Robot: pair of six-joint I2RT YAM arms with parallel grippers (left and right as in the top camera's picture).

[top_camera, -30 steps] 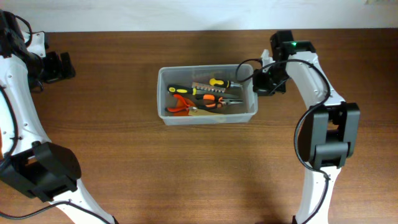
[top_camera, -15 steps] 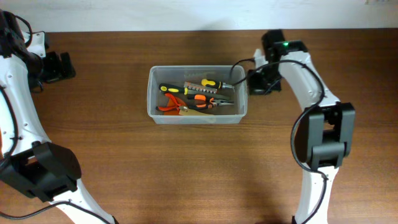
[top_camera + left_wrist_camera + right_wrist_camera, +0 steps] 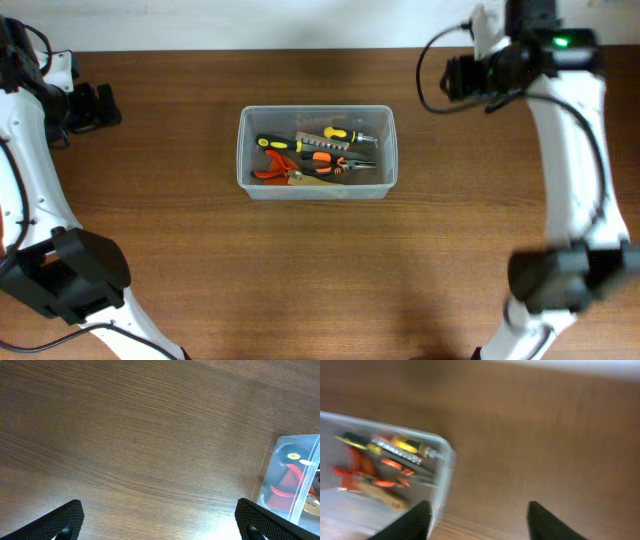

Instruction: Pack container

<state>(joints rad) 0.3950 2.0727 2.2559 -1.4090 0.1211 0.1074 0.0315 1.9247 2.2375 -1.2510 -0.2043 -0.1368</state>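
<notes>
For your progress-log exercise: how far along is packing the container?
Done: a yellow-handled screwdriver, orange pliers and other tools lie inside the container. In hand: nothing; the left gripper and right gripper are open and empty, apart from it. Left: apparently little, since no loose tools show on the table.

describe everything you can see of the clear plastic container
The container is a clear plastic rectangular tub with rounded corners and a thicker rim, open at the top with no lid in view. It sits upright and flat on the wooden table, near the middle, long side running left to right. Inside lie hand tools in a loose pile, among them orange-handled pliers and a yellow-and-black screwdriver. Only the table and those tools touch it.
</notes>
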